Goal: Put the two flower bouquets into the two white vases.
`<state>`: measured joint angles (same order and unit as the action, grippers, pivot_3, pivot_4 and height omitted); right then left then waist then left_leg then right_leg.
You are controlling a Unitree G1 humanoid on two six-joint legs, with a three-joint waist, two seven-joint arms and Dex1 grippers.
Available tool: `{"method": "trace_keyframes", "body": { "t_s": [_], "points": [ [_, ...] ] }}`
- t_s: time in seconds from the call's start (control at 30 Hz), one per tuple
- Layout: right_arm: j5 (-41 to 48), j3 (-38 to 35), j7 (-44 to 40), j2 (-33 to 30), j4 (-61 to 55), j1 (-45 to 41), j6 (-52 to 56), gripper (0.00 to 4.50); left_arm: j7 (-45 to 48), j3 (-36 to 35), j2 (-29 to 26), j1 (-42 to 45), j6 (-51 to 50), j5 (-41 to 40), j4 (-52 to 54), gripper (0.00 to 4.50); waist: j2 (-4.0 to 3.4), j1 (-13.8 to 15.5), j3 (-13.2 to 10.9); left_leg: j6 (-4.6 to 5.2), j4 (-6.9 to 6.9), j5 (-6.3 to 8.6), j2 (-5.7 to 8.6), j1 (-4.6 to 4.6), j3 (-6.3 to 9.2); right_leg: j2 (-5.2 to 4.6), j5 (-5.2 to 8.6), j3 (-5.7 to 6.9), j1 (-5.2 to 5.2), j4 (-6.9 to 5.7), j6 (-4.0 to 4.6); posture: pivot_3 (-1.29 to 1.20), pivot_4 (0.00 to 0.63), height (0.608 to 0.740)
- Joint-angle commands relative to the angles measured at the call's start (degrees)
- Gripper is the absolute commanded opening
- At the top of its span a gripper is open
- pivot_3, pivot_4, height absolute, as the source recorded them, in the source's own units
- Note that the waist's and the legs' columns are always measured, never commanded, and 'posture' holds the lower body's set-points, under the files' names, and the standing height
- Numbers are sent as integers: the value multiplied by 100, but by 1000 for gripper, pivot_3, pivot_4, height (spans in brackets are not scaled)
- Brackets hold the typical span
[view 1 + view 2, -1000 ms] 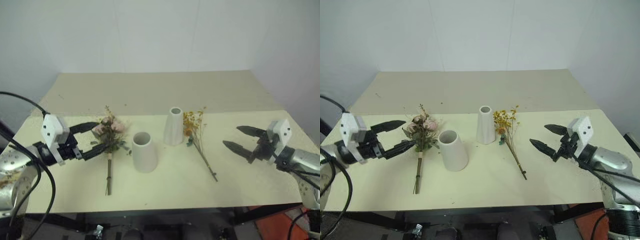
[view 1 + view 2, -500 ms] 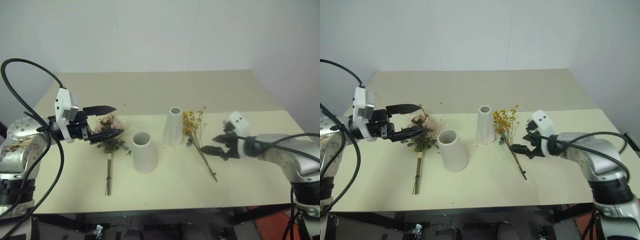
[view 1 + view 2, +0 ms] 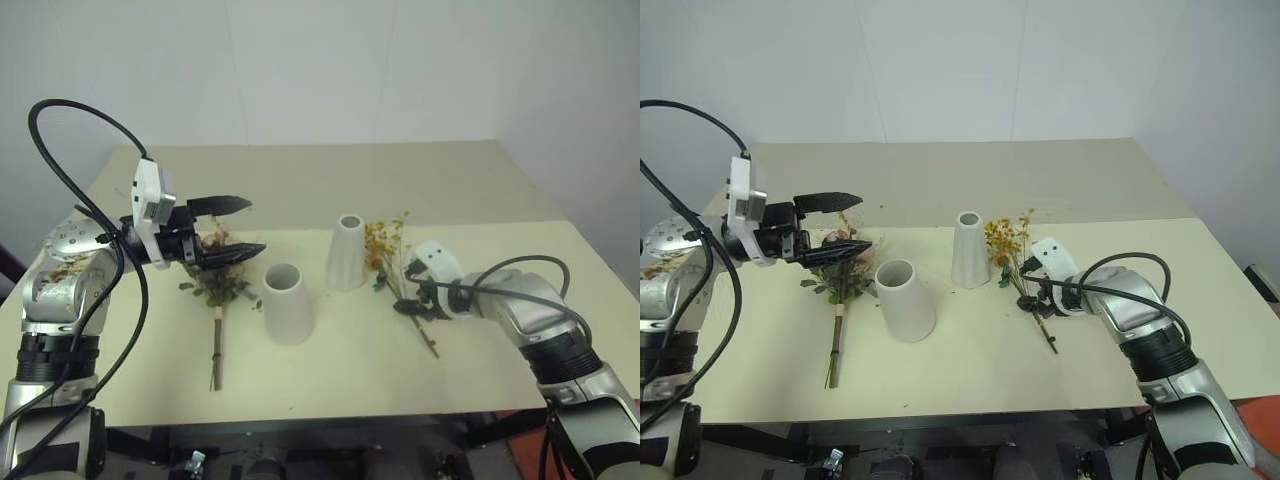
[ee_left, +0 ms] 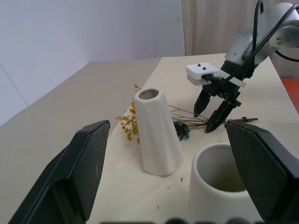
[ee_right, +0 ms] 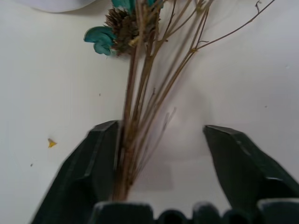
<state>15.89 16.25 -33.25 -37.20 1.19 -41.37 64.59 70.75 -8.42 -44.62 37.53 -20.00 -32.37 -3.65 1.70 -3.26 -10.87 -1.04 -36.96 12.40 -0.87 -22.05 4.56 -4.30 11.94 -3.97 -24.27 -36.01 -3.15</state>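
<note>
Right gripper straddles the yellow bouquet stems on the counter.
Its jaws are spread, one touching the stems; left gripper hovers with jaws spread above the rose bouquet.

The taller vase and the shorter vase both look like matt white ceramic, smooth and without shine. The tabletop is a smooth, matt, cream surface, and the yellow-orange bouquet has dry, thin, woody brown stems. The fingers of the left gripper look like smooth black plastic with a dull sheen, as do the right gripper's fingers.
</note>
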Motion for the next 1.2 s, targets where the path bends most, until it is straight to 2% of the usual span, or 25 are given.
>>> {"method": "trace_keyframes", "body": {
  "t_s": [0.03, 0.1, 0.23, 0.43, 0.53, 0.67, 0.77, 0.93, 1.2],
  "points": [
    [-31, -124, 7, 112, -44, -8, 47, 2104, -26, -142, -36, 101, 90, -22, 28, 4291, 0, -27, 0, 0, 0, 0, 0, -2, 1, -1, 0, 0, -1, 0, 1, 0, 150, 740],
    [21, -402, 105, 216, 31, -54, 216, 1275, -45, -173, -33, 82, 91, -23, 39, 4291, 0, -49, 0, 0, 0, 0, 1, -5, 1, -1, -1, 0, -3, 1, 1, 0, 150, 740],
    [-4, -1433, 794, 673, 647, -383, 805, 29, -244, -310, 54, 25, 94, -60, 75, 4291, 0, -65, 0, 0, 0, 0, 2, -3, 2, -1, -3, 0, -3, -4, 3, 0, 150, 740],
    [-44, -2878, 1743, 1117, 1115, -592, 526, 29, -446, -435, 128, -114, -47, -117, 118, 4291, -1, -55, -1, 0, 2, 0, 3, -15, 2, -3, -27, 0, -11, 1, 44, 0, 150, 740],
    [-58, -3058, 1732, 1223, 705, -363, -414, 29, -596, -456, 120, -159, -92, -69, 127, 4291, -2, -58, -1, 0, 2, 0, 4, -21, 2, -4, -28, 0, -15, 4, 45, 0, 150, 740],
    [55, -3374, 1664, 1627, 213, -157, -2352, 29, -838, -478, 140, -209, -163, -18, 146, 4291, -4, -103, -2, 0, 3, 0, 2, -17, 2, -1, -23, -1, -16, 2, 33, 0, 150, 740],
    [438, -3587, 1444, 1850, 144, -274, -2811, 29, -894, -465, 153, -254, -186, -27, 159, 4291, -4, -92, -3, 0, 4, 0, 1, -12, 2, 0, -20, -1, -15, -4, 28, 0, 150, 740],
    [792, -3449, 935, 2164, 248, -702, -3891, 29, -999, -407, 183, -277, -244, -8, 201, 4291, -7, -94, -4, 0, 4, 0, 1, -10, 2, 0, -27, -1, -13, -4, 39, 0, 150, 740],
    [755, -2852, 375, 2826, 656, -1320, -5420, 29, -1048, -391, 199, -308, -297, -6, 255, 4291, -9, -85, -5, 0, 5, 0, -1, -8, 2, 2, -30, -1, -14, -6, 45, 0, 150, 740]
  ]
}}
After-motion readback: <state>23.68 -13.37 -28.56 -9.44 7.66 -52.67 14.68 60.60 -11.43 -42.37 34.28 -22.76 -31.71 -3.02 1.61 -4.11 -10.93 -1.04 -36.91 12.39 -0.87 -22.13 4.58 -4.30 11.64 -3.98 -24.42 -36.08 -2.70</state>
